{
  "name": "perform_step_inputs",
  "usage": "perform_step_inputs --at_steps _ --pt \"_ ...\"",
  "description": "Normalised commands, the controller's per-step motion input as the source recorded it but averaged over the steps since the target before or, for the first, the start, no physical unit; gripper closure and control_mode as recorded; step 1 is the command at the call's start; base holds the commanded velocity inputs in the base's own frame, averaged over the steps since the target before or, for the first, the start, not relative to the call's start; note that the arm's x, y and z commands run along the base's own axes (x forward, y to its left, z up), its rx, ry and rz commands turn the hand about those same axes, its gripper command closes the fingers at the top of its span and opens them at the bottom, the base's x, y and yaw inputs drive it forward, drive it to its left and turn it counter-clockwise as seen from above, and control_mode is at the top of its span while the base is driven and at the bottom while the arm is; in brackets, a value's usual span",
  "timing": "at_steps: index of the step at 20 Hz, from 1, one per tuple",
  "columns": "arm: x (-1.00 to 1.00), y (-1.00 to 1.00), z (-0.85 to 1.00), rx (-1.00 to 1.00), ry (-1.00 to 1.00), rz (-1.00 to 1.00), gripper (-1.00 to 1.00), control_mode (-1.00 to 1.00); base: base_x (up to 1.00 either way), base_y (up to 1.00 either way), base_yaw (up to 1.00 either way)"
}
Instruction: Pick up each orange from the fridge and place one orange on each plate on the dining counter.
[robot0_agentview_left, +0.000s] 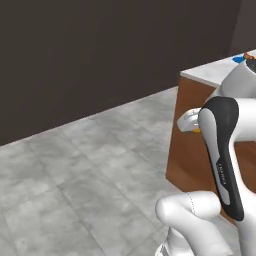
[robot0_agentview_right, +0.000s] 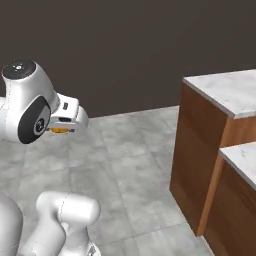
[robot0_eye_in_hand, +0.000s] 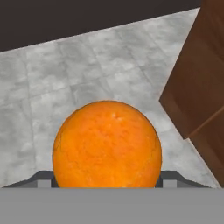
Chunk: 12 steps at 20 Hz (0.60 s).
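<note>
Bright orange (robot0_eye_in_hand: 107, 144) sits in the end effector (robot0_eye_in_hand: 107, 181), pinched between its two dark fingers (robot0_eye_in_hand: 43, 179), one on each side of the fruit. Skin is vivid orange, finely pebbled, with lighter yellowish speckles near the top and a few thin dark crease lines on the left and right flanks. Round, no stem visible. In the hand view it hangs over the grey tiled floor (robot0_eye_in_hand: 65, 87), with the brown wooden side of the dining counter (robot0_eye_in_hand: 197, 78) off to the right, well apart from the fruit.

From the right base view a sliver of the orange shows under the white hand of the arm (robot0_agentview_right: 30, 107), held up in the air above the floor and well to the left of the counter. From the left base view a small orange patch peeks out beside the white hand, in front of the counter's wooden side.

Dining counter has a white-grey marbled top and brown wood sides. At the far end of its top, left base view, a blue plate (robot0_agentview_left: 238, 59) edge shows, with something dark and reddish just beside it, mostly hidden by the arm.

Writing: small pale lettering runs along the dark band of the arm link in the left base view, too small to read.
</note>
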Motion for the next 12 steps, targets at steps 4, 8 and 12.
perform_step_inputs --at_steps 4,8,12 --pt "0.00 0.00 0.00 0.00 0.00 0.00 1.00 1.00 1.00 1.00 -0.53" --pt "0.00 0.00 0.00 0.00 0.00 0.00 1.00 1.00 1.00 1.00 -0.54" --pt "0.00 0.00 0.00 0.00 0.00 0.00 1.00 1.00 1.00 1.00 -0.53"
